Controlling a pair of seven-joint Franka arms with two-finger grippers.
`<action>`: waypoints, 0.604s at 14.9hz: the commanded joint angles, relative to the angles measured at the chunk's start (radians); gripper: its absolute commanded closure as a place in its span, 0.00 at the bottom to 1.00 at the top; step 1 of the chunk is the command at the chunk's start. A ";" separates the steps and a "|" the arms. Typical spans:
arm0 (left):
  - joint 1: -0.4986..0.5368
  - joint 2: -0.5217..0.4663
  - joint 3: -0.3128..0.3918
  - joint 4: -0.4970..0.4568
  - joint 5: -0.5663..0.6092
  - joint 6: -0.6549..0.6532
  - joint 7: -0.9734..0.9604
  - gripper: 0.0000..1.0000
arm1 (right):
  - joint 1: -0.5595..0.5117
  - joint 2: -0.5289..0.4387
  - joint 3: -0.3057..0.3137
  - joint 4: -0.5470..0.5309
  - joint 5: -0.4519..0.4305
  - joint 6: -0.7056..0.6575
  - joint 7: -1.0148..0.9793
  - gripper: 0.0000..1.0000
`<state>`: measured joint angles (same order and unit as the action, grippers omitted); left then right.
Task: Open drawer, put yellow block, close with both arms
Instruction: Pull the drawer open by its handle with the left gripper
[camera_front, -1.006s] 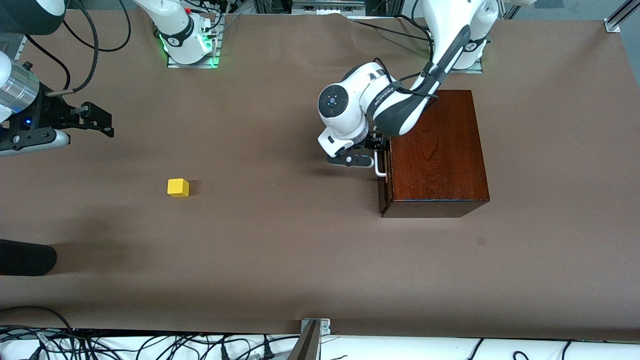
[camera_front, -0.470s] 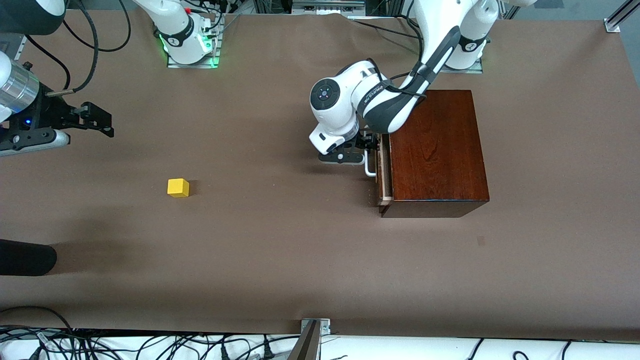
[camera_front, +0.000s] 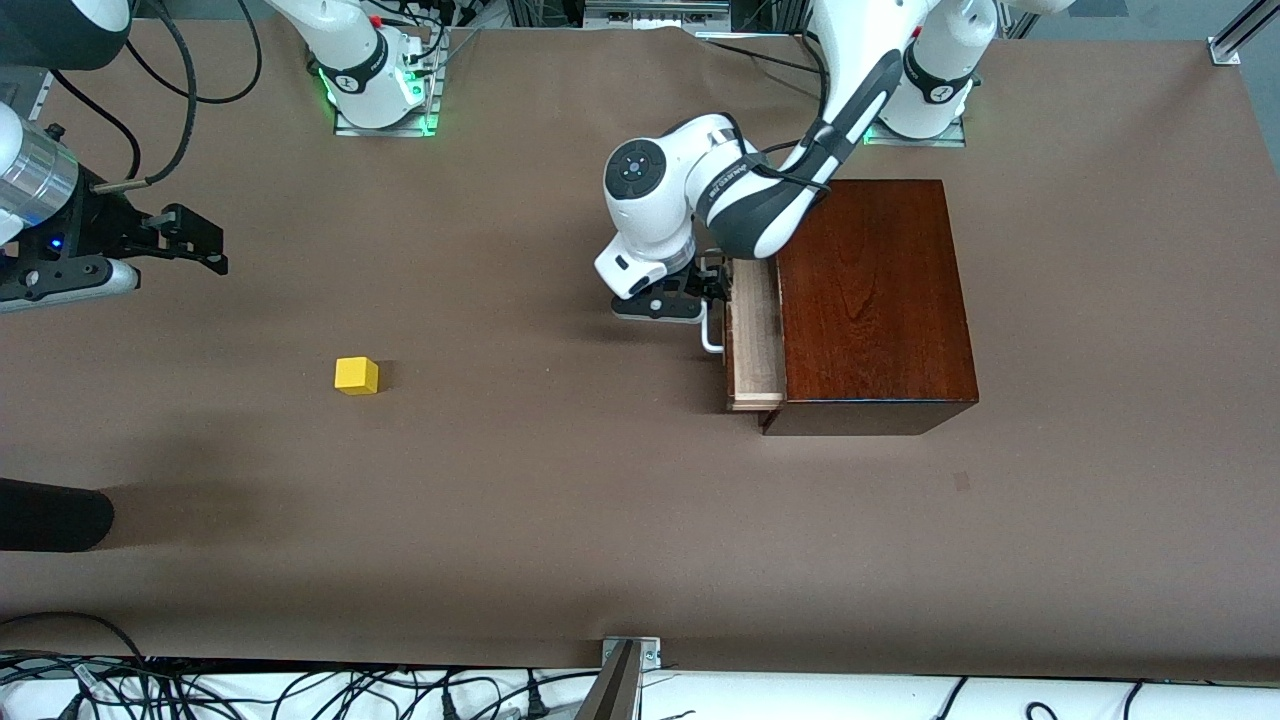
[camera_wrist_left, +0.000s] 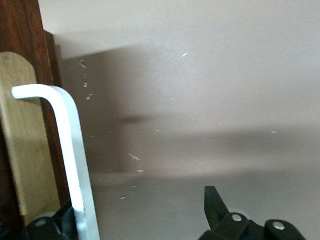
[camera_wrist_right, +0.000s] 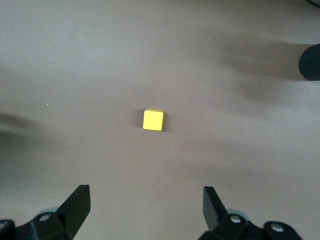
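Now the drawer is part-way out of the box: a second ago its dark front sat flush, half a second ago only a sliver of pale wood showed, and now a clear strip of tray is exposed. The left gripper is at the white handle and has travelled away from the box with it, toward the right arm's end of the table. In the left wrist view the handle bar runs past one black finger, with the other finger well apart from it. So the jaws stand wide and the pull looks like a hook on the bar, not a pinch.

Yellow block hasn't moved. It sits on the table well away from the box, toward the right arm's end and a bit nearer the front camera.

Right gripper waits up over the table, jaws fully open and empty, with the block centred in its wrist view.

My read: opening is underway, but the gap likely needs more travel before the block can drop in.
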<state>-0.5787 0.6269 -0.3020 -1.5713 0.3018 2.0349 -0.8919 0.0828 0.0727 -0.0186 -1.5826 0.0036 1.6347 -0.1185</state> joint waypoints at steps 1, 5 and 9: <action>-0.043 0.077 -0.009 0.106 -0.009 0.044 -0.044 0.00 | -0.008 0.009 0.003 0.026 0.006 -0.019 -0.009 0.00; -0.044 0.079 -0.009 0.106 -0.018 0.050 -0.044 0.00 | -0.008 0.009 0.003 0.026 0.006 -0.015 -0.009 0.00; -0.044 0.077 -0.009 0.108 -0.026 0.068 -0.044 0.00 | -0.008 0.009 0.003 0.026 0.006 -0.016 -0.009 0.00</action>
<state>-0.5926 0.6515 -0.3014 -1.5332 0.3016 2.0368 -0.9201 0.0828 0.0727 -0.0186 -1.5826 0.0036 1.6347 -0.1185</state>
